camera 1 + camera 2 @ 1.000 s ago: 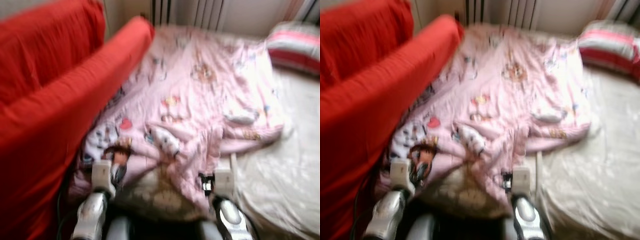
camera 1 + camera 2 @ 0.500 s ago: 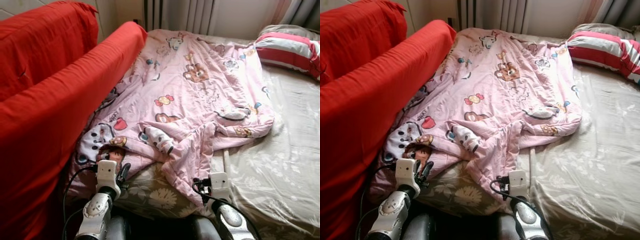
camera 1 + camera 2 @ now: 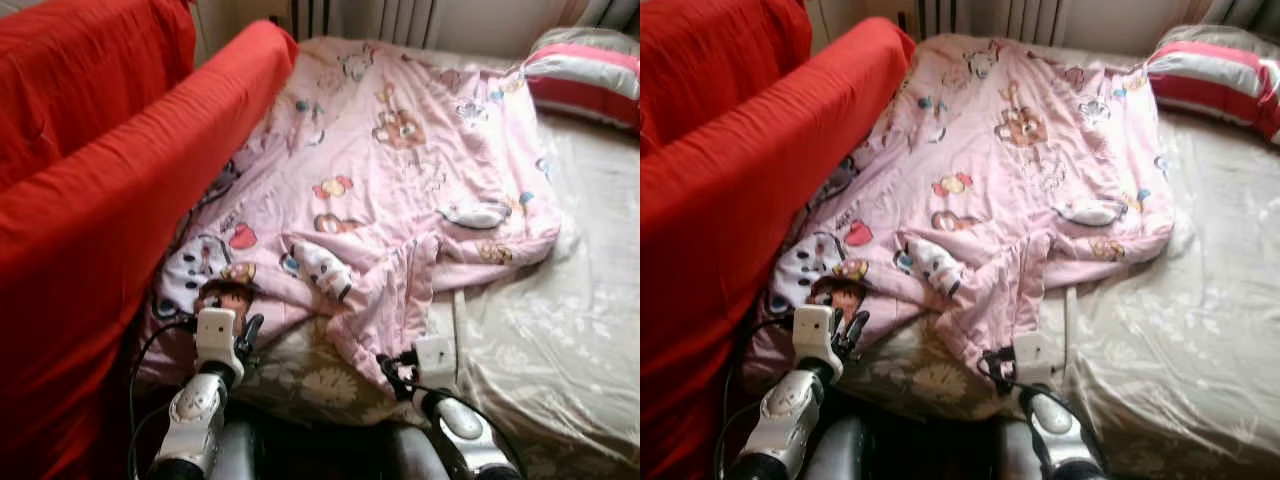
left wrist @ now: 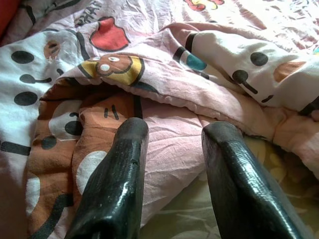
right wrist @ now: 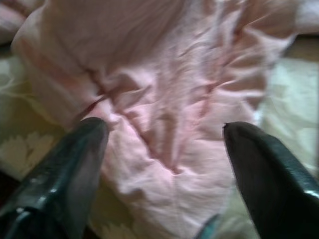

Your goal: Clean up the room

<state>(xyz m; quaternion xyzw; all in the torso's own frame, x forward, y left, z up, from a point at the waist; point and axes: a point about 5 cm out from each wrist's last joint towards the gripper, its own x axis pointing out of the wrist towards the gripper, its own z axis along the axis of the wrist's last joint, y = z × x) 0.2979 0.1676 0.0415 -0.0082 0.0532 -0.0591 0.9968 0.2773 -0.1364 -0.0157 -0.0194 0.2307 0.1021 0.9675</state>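
Blanket (image 3: 400, 170): one, pink with cartoon prints, lies rumpled across the bed (image 3: 560, 340), its near edge bunched just ahead of both pincers. The left pincer (image 4: 172, 137) hovers at the blanket's near left corner, its two black fingers (image 4: 117, 184) spread with a fold of printed cloth lying between and just beyond the tips; whether they touch the cloth cannot be told. The right pincer (image 5: 164, 132) is spread wider, its two fingers either side of a pink crumpled lump of the blanket's hanging edge, pinching nothing. Beneath both pincers the beige flowered sheet (image 3: 1160, 330) shows. To the left pincer's left, a red sofa (image 3: 90, 230) runs alongside the bed, touching the blanket's edge. Far beyond the right pincer, at the bed's head, lies one striped pillow (image 3: 590, 80). A grey curtain hangs at the wall past the blanket.
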